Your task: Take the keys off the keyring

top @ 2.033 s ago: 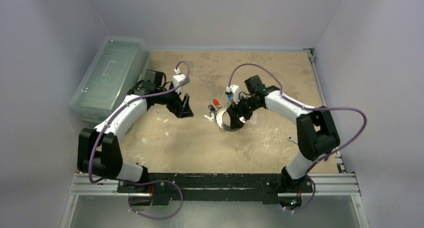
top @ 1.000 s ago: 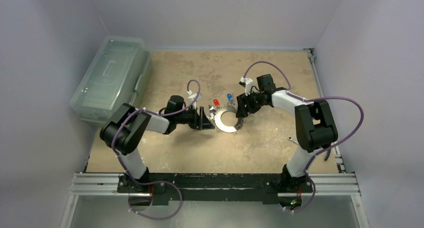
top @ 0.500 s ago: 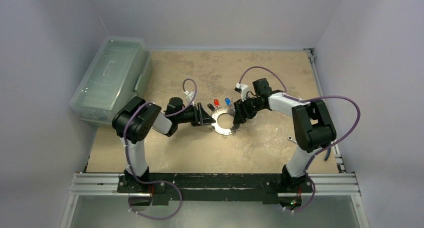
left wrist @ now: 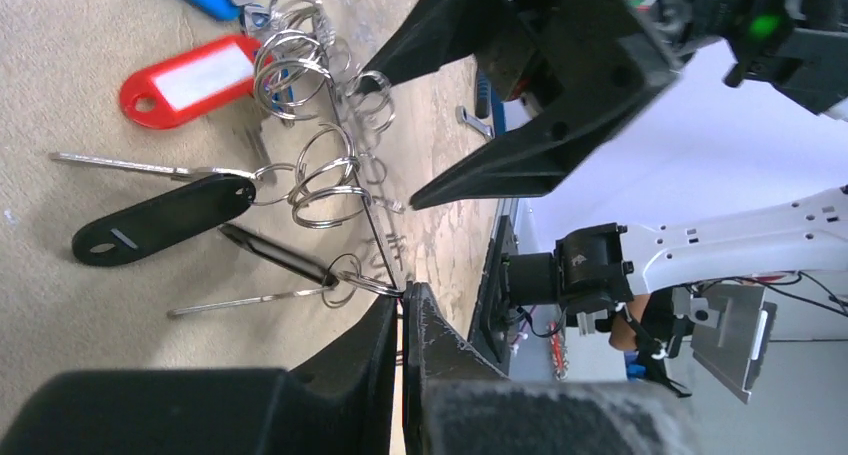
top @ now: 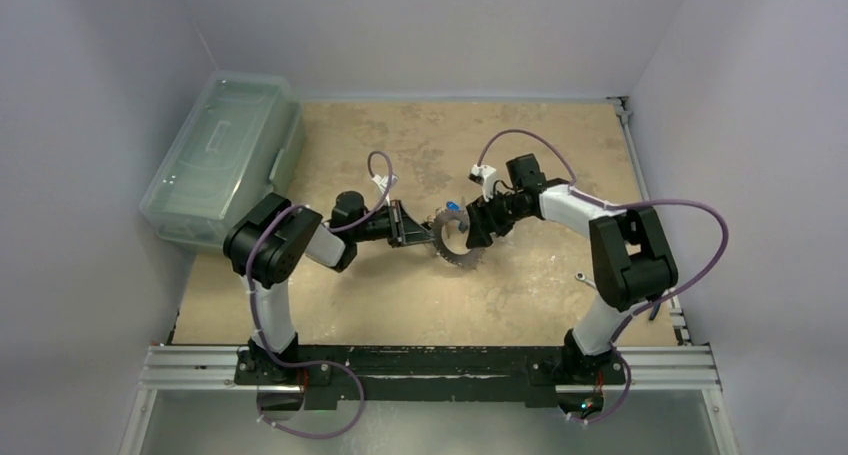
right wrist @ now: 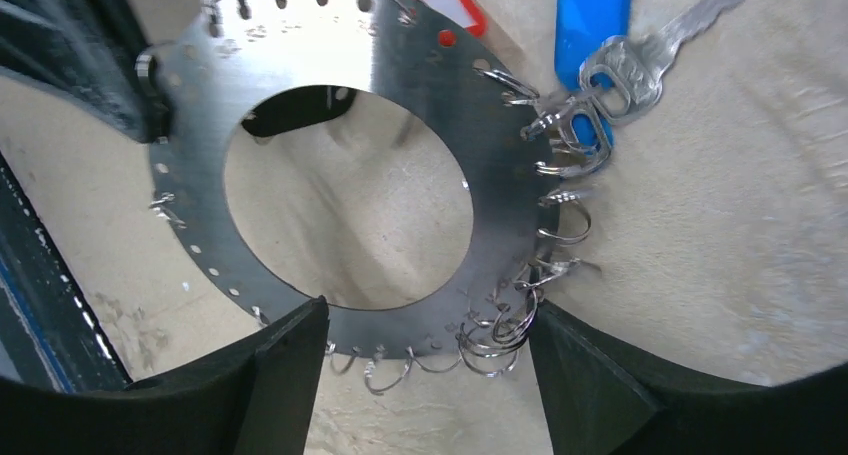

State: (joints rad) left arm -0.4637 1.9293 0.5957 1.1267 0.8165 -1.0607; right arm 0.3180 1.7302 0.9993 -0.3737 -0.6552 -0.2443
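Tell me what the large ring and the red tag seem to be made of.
The keyring looks like brushed steel: flat, silvery, with fine streaks and reflections. The red tag is probably glossy plastic: even colour, rounded edges, white label insert.

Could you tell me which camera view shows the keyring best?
The right wrist view: the keyring faces it, nearly whole, holes visible. The left wrist view sees only its thin edge; the top view shows it small.

This is a robot lab: 2 robot arms (top: 275, 243) on a metal rail (top: 430, 367), a worn table (top: 400, 295), plain walls (top: 450, 35).
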